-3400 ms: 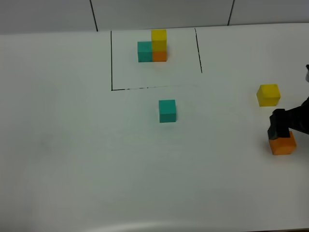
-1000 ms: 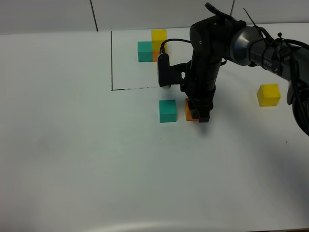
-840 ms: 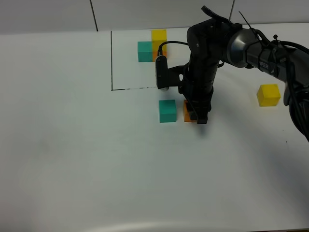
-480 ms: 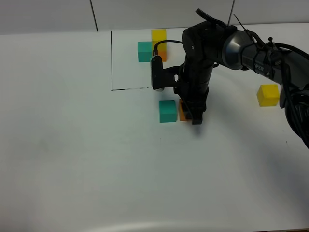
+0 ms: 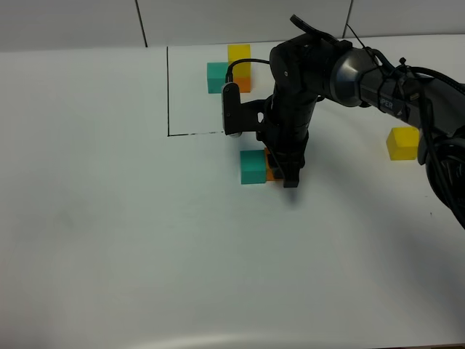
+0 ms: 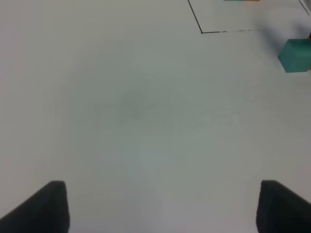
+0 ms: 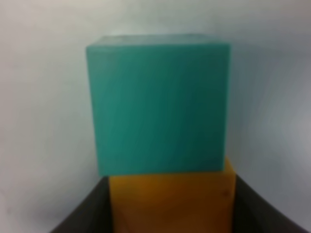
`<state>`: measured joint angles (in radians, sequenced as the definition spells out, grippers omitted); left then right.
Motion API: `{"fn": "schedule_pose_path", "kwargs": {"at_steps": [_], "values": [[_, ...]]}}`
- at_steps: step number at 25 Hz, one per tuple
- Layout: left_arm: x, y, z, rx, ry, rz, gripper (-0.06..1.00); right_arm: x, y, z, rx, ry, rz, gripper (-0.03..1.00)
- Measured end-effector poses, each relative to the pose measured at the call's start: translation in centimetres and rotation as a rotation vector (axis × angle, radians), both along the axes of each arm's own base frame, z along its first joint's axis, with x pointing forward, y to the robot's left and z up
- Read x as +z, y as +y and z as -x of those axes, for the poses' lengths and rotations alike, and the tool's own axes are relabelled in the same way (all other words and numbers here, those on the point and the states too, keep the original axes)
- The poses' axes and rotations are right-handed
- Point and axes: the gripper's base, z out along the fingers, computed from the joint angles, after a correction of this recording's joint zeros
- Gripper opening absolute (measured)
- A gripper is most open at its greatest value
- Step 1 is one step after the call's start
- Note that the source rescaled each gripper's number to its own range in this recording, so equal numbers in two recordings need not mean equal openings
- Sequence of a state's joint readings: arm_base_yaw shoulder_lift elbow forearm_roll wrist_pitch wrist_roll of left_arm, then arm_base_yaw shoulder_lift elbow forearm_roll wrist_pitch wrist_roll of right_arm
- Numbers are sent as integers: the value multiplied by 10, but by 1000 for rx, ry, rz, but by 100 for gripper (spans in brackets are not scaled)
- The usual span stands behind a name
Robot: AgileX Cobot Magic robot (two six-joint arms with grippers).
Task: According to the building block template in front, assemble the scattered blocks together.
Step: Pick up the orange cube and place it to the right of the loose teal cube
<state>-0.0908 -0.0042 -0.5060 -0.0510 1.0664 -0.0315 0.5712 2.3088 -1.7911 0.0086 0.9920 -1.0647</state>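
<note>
The template [image 5: 229, 69] is a teal, orange and yellow cube model inside a thin black frame [image 5: 168, 94] at the back. The loose teal cube [image 5: 252, 167] sits just in front of the frame. My right gripper [image 5: 282, 171] is shut on the loose orange cube [image 5: 270, 171] and holds it against the teal cube's right side. In the right wrist view the orange cube [image 7: 170, 201] sits between the fingers and touches the teal cube [image 7: 158, 104]. The loose yellow cube [image 5: 403, 142] lies at the far right. My left gripper [image 6: 170, 208] is open and empty.
The white table [image 5: 109, 218] carries only the cubes and the drawn frame. The right arm [image 5: 320, 65] reaches across the frame's right side. In the left wrist view the teal cube [image 6: 295, 56] and a corner of the frame [image 6: 201, 31] show far off.
My right gripper has carried the orange cube from the table's right edge leftwards, and over the last second closed the gap until it touches the teal cube.
</note>
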Motion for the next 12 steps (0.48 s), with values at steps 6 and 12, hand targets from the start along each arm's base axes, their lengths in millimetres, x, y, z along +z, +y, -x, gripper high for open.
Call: {"fn": "schedule_pose_path", "kwargs": {"at_steps": [6, 12], "values": [[0, 0, 0, 0, 0, 0, 66, 0, 0, 0, -1, 2, 1, 0], [0, 0, 0, 0, 0, 0, 66, 0, 0, 0, 0, 2, 1, 0]]}}
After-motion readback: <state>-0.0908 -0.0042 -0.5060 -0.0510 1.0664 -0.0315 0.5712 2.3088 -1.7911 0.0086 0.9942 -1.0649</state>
